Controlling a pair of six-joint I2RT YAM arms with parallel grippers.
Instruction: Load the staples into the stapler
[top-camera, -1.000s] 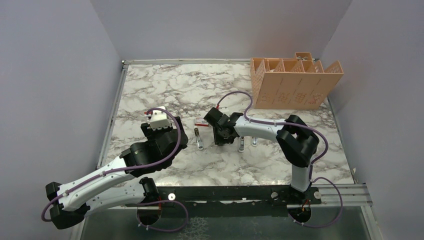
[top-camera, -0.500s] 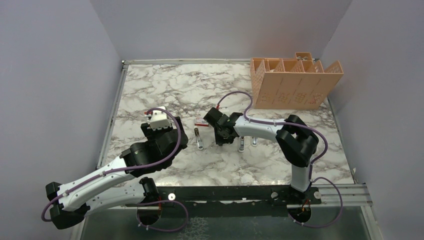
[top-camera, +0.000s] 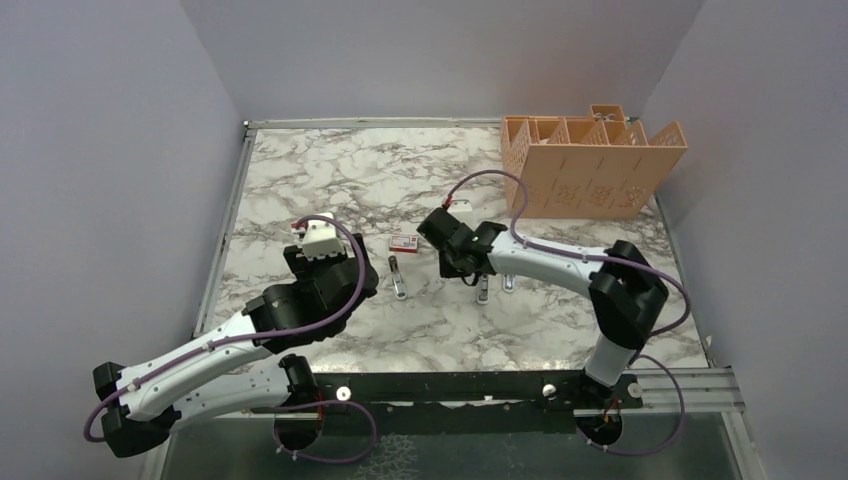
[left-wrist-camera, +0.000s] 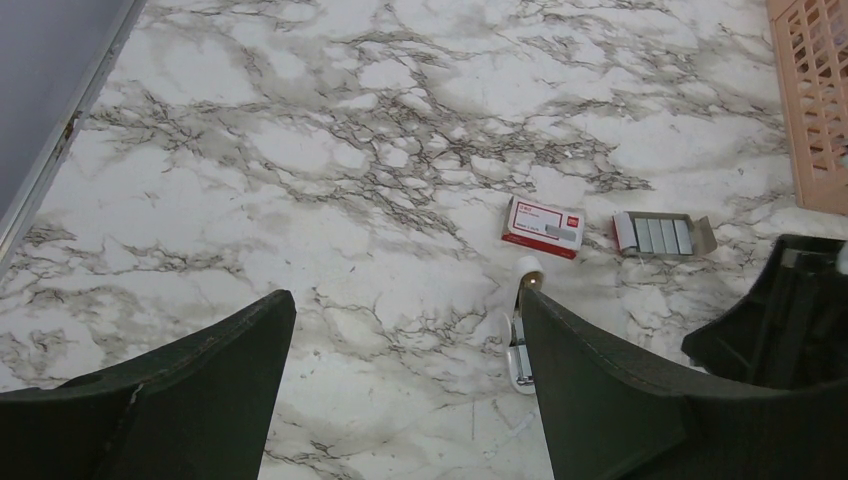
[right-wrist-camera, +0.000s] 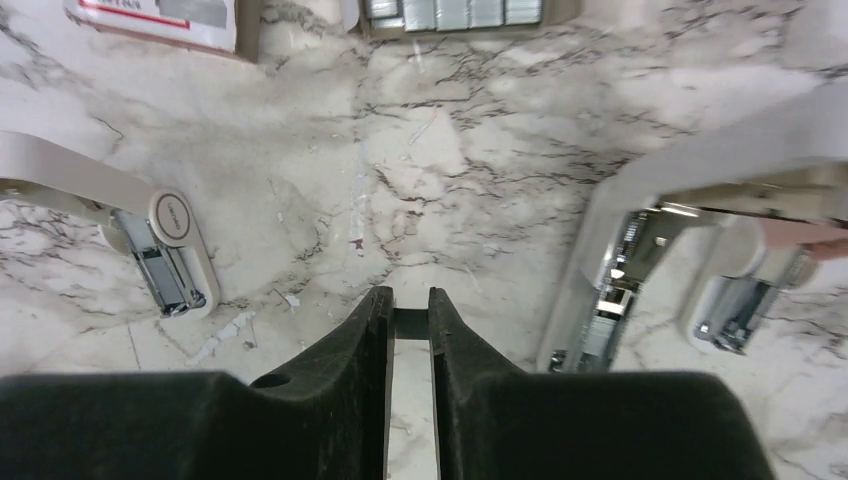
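Note:
The staples (left-wrist-camera: 662, 234) lie as silvery strips in a small flat grey tray, right of the red-and-white box (left-wrist-camera: 543, 225); both also show at the top of the right wrist view, the staples (right-wrist-camera: 450, 12) and the box (right-wrist-camera: 160, 20). A white stapler (right-wrist-camera: 165, 250) lies to the left, and an opened one (right-wrist-camera: 620, 280) with its metal channel showing lies to the right. My right gripper (right-wrist-camera: 410, 300) hovers low between them, nearly shut on a small dark grey piece at the tips that looks like a staple strip. My left gripper (left-wrist-camera: 405, 300) is wide open and empty, above the marble left of the white stapler (left-wrist-camera: 520, 345).
A peach slotted organiser (top-camera: 590, 165) stands at the back right of the marble table (top-camera: 330, 180). The box (top-camera: 403, 241) and stapler parts (top-camera: 398, 278) lie between the two arms. The right gripper (top-camera: 452, 262) is beside the opened stapler (top-camera: 484, 290). Grey walls enclose the table.
My right gripper has shifted slightly away and to the right, and its elbow has swung out to the right. The left arm has barely moved.

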